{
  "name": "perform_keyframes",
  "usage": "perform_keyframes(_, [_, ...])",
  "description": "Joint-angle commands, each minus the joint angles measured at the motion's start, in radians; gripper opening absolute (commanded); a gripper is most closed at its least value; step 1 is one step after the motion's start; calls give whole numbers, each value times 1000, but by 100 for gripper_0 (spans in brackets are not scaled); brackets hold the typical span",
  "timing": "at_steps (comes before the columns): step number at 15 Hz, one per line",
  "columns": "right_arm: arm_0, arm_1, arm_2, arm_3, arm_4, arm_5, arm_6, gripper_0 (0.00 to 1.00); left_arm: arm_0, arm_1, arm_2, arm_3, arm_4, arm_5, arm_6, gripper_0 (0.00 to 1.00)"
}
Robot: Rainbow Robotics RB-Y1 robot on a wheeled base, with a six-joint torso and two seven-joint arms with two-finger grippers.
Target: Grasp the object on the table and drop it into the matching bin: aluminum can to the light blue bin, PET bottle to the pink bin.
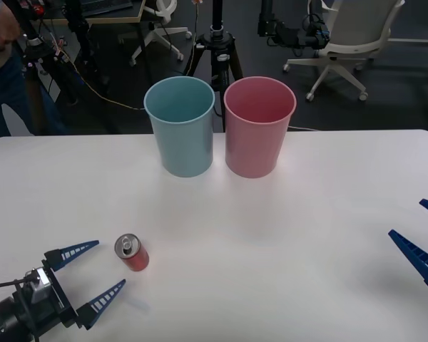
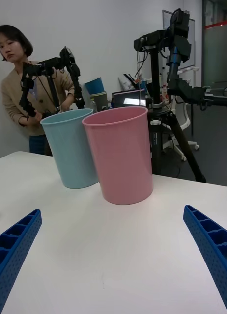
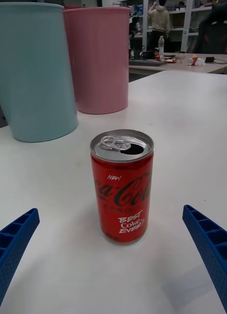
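Red aluminum can point(image 3: 122, 185) upright, silver top opened, white lettering; left gripper point(image 1: 87, 275) fingers released, right gripper point(image 1: 421, 239) too.

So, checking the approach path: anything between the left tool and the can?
No. Bare white table separates the open left tool from the upright can, per front and left wrist views.

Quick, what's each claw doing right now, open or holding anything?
Left claw: open, empty, red Coca-Cola can just ahead of it.
Right claw: open, empty.
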Motion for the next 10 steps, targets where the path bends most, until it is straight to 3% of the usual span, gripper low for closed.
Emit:
perform_keyframes(1, [0, 0, 0, 0, 0, 0, 0, 100, -17, -21, -26, 0, -14, 17, 5, 100])
perform_keyframes(10, [0, 0, 0, 0, 0, 0, 0, 100, -80, -32, -98, 0, -5, 80, 33, 100])
